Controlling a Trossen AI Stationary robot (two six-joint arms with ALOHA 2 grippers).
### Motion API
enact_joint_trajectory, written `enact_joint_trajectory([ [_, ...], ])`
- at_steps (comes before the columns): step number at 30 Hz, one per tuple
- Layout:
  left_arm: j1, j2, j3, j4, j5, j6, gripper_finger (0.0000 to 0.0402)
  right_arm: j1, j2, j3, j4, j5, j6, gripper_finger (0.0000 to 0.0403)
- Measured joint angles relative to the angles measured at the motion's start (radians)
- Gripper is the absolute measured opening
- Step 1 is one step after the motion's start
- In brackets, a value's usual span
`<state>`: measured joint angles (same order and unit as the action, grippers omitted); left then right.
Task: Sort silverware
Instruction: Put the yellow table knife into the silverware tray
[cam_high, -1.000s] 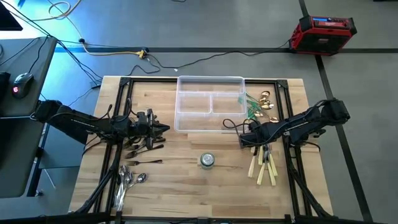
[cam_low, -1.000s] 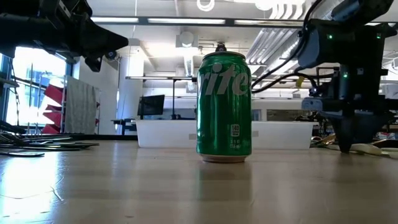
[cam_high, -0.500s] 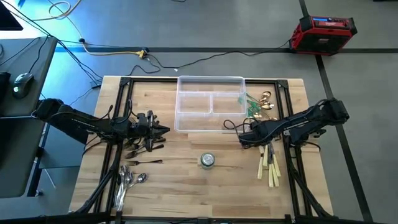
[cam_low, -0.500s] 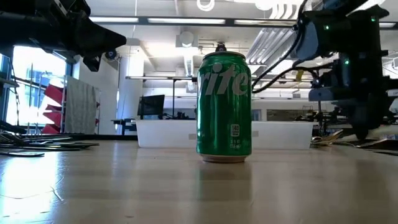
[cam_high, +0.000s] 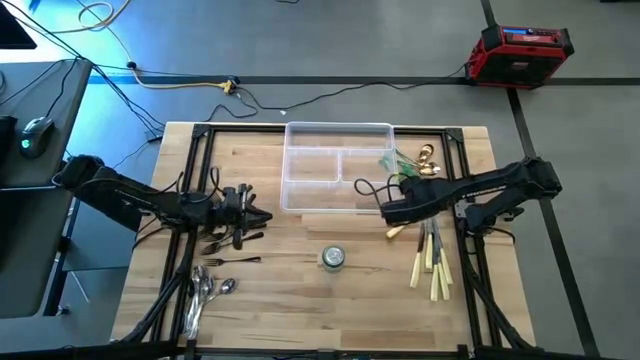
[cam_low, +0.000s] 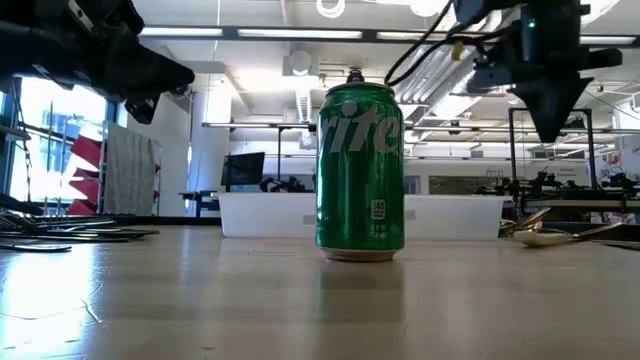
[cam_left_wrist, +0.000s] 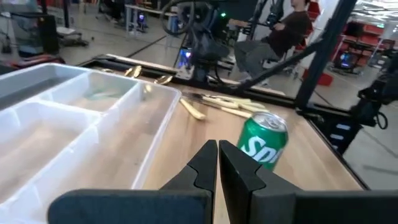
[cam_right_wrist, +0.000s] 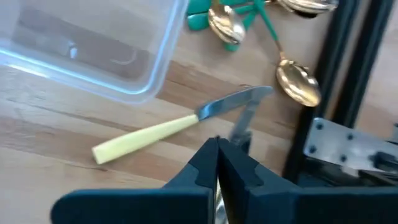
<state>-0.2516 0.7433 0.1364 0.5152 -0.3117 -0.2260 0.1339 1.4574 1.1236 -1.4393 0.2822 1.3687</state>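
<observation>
Dark forks (cam_high: 225, 240) and silver spoons (cam_high: 205, 290) lie at the table's left. Cream-handled knives (cam_high: 432, 268) lie at its right, with green-handled pieces (cam_high: 405, 172) and gold spoons (cam_right_wrist: 298, 84) beyond them. One cream knife (cam_right_wrist: 149, 134) lies flat on the wood by itself, near the tray's front right corner. My right gripper (cam_low: 550, 135) hangs shut high above it, pointing steeply down, with nothing between its fingers. My left gripper (cam_left_wrist: 217, 149) is shut and level above the forks, pointing toward the table's right.
A clear divided tray (cam_high: 300, 195) stands at the table's far middle. A green can (cam_high: 333, 258) stands upright near the table's middle front. Black frame rails (cam_high: 465, 200) run along the left and right sides. A person sits in the room beyond the table.
My right gripper has shut and risen from the tabletop by the knives to well above it. One cream knife now lies apart from the pile, nearer the tray's front right corner.
</observation>
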Motion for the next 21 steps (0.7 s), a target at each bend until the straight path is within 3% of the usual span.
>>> enact_joint_trajectory([
  [5,0.000,-0.002,0.000,0.005,-0.031,0.040,0.0000,-0.009,0.000,-0.085,0.134,-0.019,0.004,0.0001],
  [11,0.001,-0.002,0.000,0.036,-0.098,0.099,0.0000,-0.004,0.000,-0.268,0.417,-0.134,0.022,0.0012],
  [16,0.005,-0.002,0.000,0.075,-0.099,0.145,0.0000,-0.003,0.000,-0.397,0.685,-0.160,0.052,0.0073],
  [21,0.005,-0.002,0.000,0.098,-0.102,0.202,0.0000,-0.003,-0.003,-0.432,0.768,-0.143,0.100,0.0141],
])
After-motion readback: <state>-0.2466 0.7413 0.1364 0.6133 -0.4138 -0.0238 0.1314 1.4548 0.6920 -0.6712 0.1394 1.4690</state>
